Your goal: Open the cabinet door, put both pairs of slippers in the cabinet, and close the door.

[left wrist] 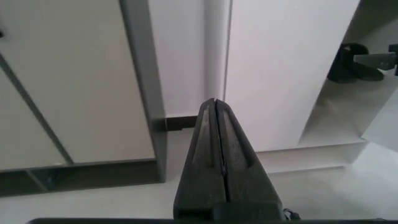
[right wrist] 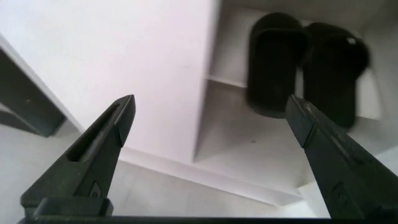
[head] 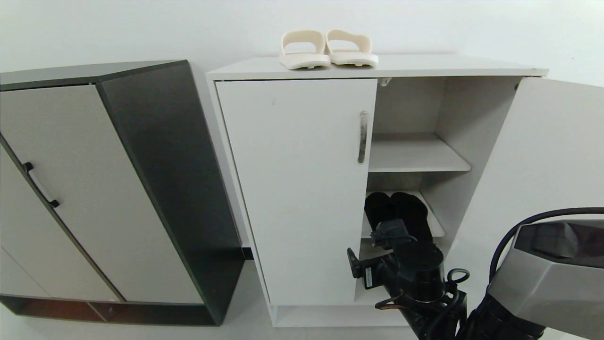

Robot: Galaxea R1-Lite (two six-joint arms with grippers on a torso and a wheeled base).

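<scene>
A white cabinet [head: 424,66] stands against the wall with its right door [head: 542,160] swung wide open and its left door [head: 297,189] closed. A pair of cream slippers [head: 328,49] rests on the cabinet's top. A pair of black slippers [head: 398,212] [right wrist: 305,62] lies side by side on the lower shelf inside. My right gripper [head: 373,248] [right wrist: 210,106] hovers just in front of that shelf, open, with nothing between its fingers. My left gripper [left wrist: 215,104] is shut and empty, low down facing the gap between the two cabinets.
A dark cabinet [head: 160,179] with pale doors stands to the left of the white one. The middle shelf [head: 415,156] holds nothing. A metal handle [head: 362,137] sits on the closed door. Pale floor [left wrist: 323,199] runs in front.
</scene>
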